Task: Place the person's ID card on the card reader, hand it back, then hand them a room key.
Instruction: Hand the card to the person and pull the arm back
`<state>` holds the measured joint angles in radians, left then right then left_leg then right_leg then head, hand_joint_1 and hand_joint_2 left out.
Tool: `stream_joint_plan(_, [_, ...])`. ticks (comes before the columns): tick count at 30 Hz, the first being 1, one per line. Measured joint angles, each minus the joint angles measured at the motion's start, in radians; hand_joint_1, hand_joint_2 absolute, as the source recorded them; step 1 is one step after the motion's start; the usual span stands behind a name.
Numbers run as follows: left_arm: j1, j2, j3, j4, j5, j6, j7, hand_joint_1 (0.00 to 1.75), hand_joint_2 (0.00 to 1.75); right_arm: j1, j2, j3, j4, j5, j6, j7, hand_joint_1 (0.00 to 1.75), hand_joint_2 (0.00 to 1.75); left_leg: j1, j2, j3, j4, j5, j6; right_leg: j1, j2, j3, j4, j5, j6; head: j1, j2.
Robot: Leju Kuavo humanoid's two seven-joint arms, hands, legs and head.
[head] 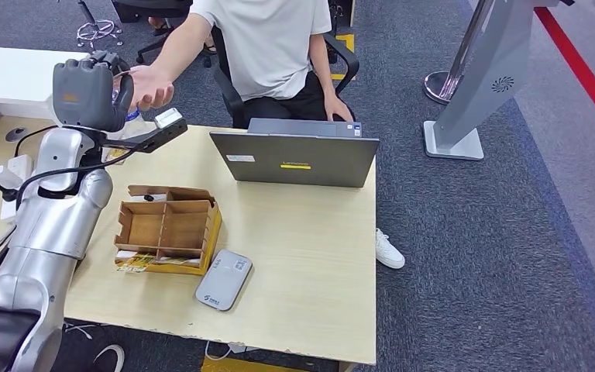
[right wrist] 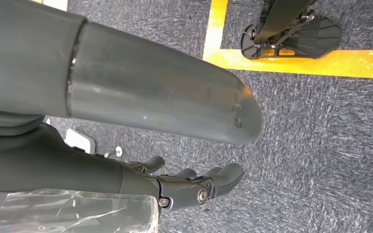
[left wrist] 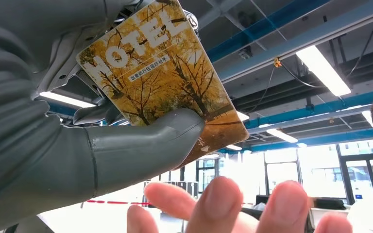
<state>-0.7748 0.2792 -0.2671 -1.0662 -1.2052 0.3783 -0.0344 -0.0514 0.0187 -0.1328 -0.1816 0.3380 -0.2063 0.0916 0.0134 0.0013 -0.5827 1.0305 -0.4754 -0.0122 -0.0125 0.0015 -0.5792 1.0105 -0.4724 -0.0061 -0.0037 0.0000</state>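
My left hand point(head: 89, 93) is raised at the table's far left corner. It pinches a yellow room key card point(left wrist: 160, 73) printed "HOTEL" with autumn trees, thumb point(left wrist: 145, 141) pressed on its face. The seated person's open hand point(head: 151, 87) reaches toward mine, and their fingertips point(left wrist: 223, 204) sit just beside the card without touching it. The grey card reader point(head: 224, 279) lies near the table's front edge with nothing on it. My right hand point(right wrist: 194, 187) hangs over the carpet, fingers apart and holding nothing.
A compartmented cardboard box point(head: 166, 229) stands left of the reader on the wooden table point(head: 310, 256). A grey laptop point(head: 294, 159) sits at the far edge before the person in the chair. A power strip and cables point(head: 12, 174) lie at the left.
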Motion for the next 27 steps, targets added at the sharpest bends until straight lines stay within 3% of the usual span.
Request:
stream_joint_plan(6, [-0.047, -0.002, 0.007, 0.085, 0.005, -0.029, 0.020, 1.75, 1.75, -0.001, 0.000, 0.000, 0.000, 0.011, 0.006, 0.001, 0.00, 0.00, 0.000, 0.000, 0.000, 0.000, 0.000, 0.000, 0.000, 0.000, 0.000, 0.000, 0.000, 0.000, 0.000, 0.000])
stream_joint_plan(10, [-0.087, 0.001, 0.022, 0.177, 0.040, -0.044, -0.003, 0.00, 1.75, -0.001, 0.000, 0.000, 0.000, 0.019, 0.007, 0.003, 0.00, 0.00, 0.000, 0.000, 0.000, 0.000, 0.000, 0.000, 0.000, 0.000, 0.000, 0.001, 0.000, 0.000, 0.000, 0.000])
stream_joint_plan(19, [-0.088, 0.009, 0.034, 0.238, 0.086, -0.061, -0.023, 0.00, 1.75, -0.001, 0.000, -0.002, 0.000, 0.019, 0.008, 0.003, 0.00, 0.00, 0.000, 0.000, -0.001, 0.000, 0.000, 0.000, 0.000, 0.000, -0.001, 0.001, 0.000, 0.000, 0.000, 0.000])
stream_joint_plan(27, [0.013, 0.010, 0.034, 0.040, 0.114, -0.135, -0.013, 0.00, 1.75, 0.001, 0.000, -0.025, 0.000, 0.013, 0.006, 0.003, 0.00, 0.00, 0.000, 0.000, -0.001, 0.000, 0.000, 0.000, 0.000, 0.000, -0.001, 0.000, 0.000, 0.000, 0.000, 0.000])
